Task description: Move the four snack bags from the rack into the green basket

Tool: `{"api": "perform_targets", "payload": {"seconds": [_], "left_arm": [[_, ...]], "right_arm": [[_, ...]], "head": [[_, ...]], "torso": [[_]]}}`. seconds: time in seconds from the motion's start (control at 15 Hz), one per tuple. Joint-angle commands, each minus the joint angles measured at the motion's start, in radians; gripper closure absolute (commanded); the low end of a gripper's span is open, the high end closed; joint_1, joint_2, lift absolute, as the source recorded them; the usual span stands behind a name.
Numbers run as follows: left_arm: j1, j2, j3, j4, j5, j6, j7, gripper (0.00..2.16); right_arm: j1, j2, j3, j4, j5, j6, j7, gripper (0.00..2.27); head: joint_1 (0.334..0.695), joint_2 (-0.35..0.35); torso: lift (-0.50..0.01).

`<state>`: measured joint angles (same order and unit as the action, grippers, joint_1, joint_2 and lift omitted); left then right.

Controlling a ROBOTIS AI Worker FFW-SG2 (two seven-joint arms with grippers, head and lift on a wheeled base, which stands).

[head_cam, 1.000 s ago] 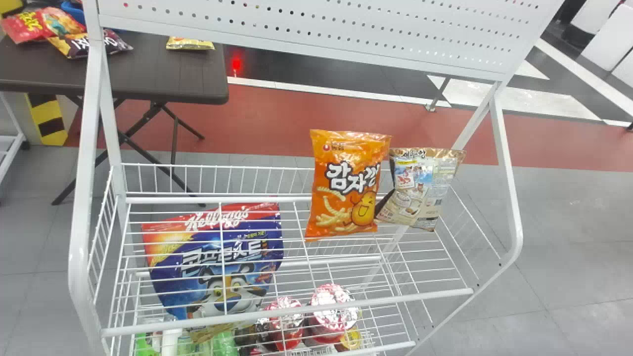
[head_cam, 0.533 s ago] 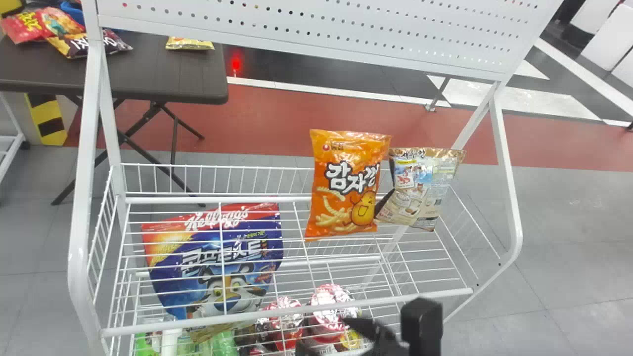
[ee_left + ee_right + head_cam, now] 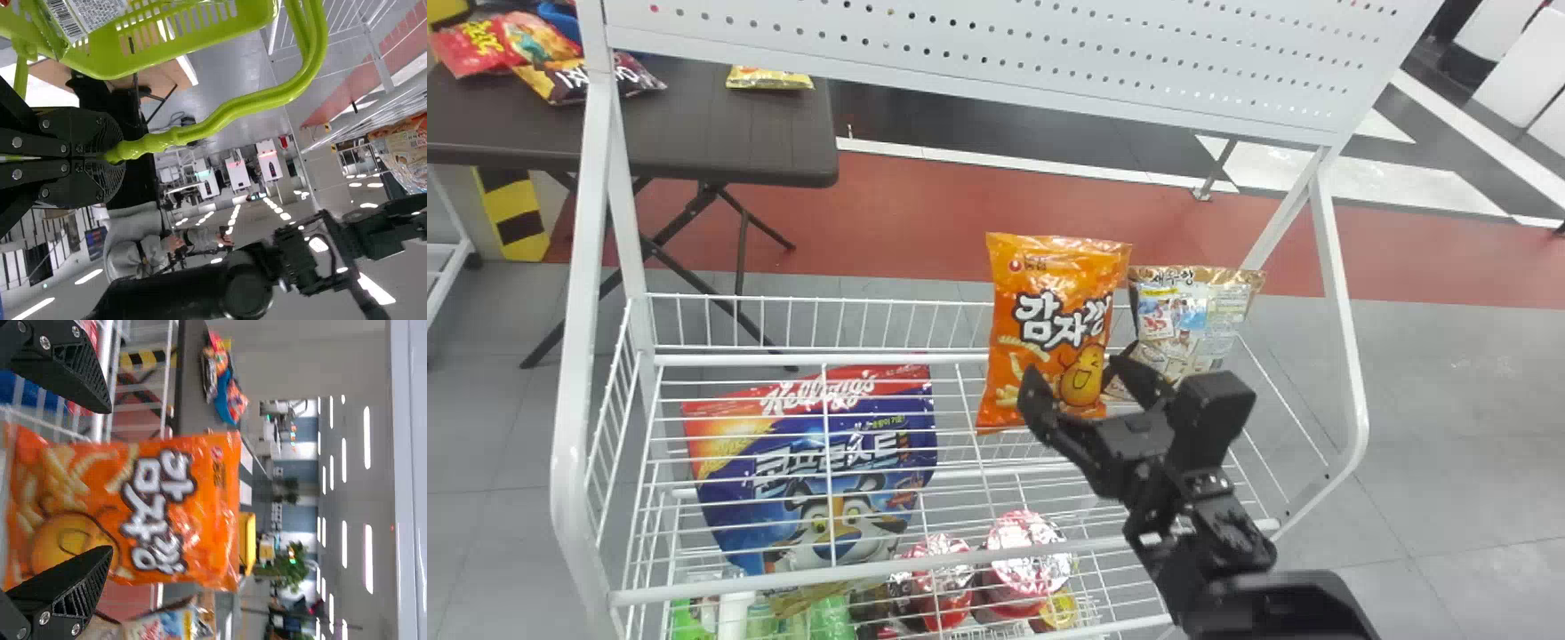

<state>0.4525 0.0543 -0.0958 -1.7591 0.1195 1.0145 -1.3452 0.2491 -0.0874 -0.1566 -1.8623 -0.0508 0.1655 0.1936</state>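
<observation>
The right gripper (image 3: pixel 1079 369), jaws spread before the orange snack bag (image 3: pixel 1049 293) standing in the rack (image 3: pixel 569 400), could snag the paler bag (image 3: pixel 1200 307) beside it by straying sideways, while the left gripper (image 3: pixel 112 157) clamps the green basket (image 3: pixel 253 13) by its handle (image 3: pixel 227 115).
</observation>
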Motion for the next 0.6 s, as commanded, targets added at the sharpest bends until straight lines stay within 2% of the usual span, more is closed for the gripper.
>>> {"api": "perform_targets", "payload": {"seconds": [0.0, 0.2, 0.27, 0.33, 0.4, 0.47, 0.53], "left_arm": [[0.002, 0.004, 0.007, 0.0, 0.006, 0.0, 0.0, 1.79], [0.0, 0.004, 0.005, 0.0, 0.003, 0.003, 0.0, 1.79], [-0.001, 0.001, 0.004, 0.0, 0.002, 0.006, 0.0, 1.79], [-0.003, 0.001, 0.001, -0.002, 0.0, 0.01, 0.0, 1.79], [-0.003, 0.001, 0.001, -0.002, -0.001, 0.01, 0.0, 1.79], [-0.003, -0.001, 0.001, -0.002, -0.003, 0.013, 0.0, 1.79], [-0.003, -0.001, 0.001, -0.002, -0.003, 0.013, 0.001, 1.79]], "right_arm": [[-0.097, -0.002, -0.015, 0.118, 0.019, -0.034, -0.002, 0.08], [-0.188, -0.017, -0.024, 0.213, 0.028, -0.013, 0.078, 0.09], [-0.203, -0.017, -0.024, 0.23, 0.031, -0.001, 0.09, 0.15], [-0.212, -0.017, -0.026, 0.244, 0.029, 0.009, 0.116, 0.37], [-0.22, -0.017, -0.026, 0.25, 0.034, 0.033, 0.144, 1.03], [-0.22, -0.017, -0.026, 0.25, 0.031, 0.055, 0.145, 1.88], [-0.22, -0.017, -0.026, 0.249, 0.028, 0.061, 0.158, 2.07]], "head": [[0.695, -0.35], [0.695, -0.35], [0.695, -0.35], [0.695, -0.35], [0.695, -0.35], [0.695, -0.35], [0.695, -0.35]], "torso": [[0.0], [0.0], [0.0], [0.0], [0.0], [0.0], [0.0]]}}
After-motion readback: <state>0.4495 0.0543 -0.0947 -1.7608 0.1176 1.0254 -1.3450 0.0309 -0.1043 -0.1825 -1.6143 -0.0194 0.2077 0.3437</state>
